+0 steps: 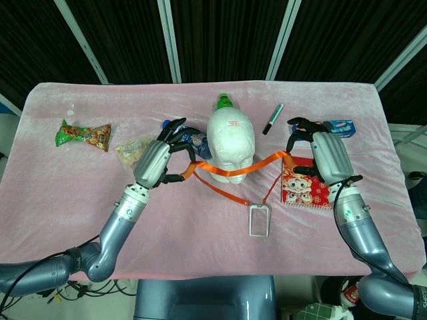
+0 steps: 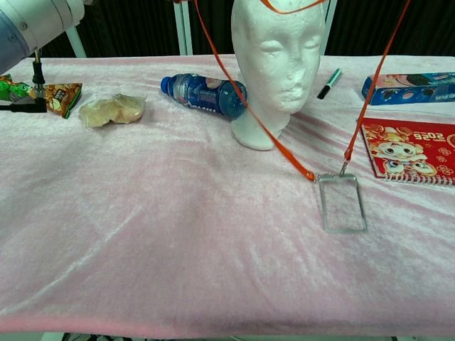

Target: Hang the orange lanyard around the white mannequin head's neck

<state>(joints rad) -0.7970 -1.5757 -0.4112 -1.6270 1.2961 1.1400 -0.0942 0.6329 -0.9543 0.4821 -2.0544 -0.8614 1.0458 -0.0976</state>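
The white mannequin head (image 1: 231, 145) (image 2: 277, 64) stands upright at the table's middle. My left hand (image 1: 159, 160) pinches the orange lanyard (image 1: 224, 171) left of the head, and my right hand (image 1: 319, 151) holds its other side to the right. Both hands are lifted above the table. The strap sags across the front of the face in the head view. In the chest view the strap (image 2: 234, 79) runs down from the top edge, and both hands are out of that frame. The clear badge holder (image 1: 259, 220) (image 2: 341, 203) dangles below, near the cloth.
A blue water bottle (image 2: 206, 93) lies left of the head. A red notebook (image 2: 405, 150), a cookie box (image 2: 405, 87) and a green marker (image 1: 273, 118) lie to the right. Snack packets (image 1: 83, 135) (image 1: 135, 149) lie at far left. A green-capped bottle (image 1: 224, 101) stands behind the head.
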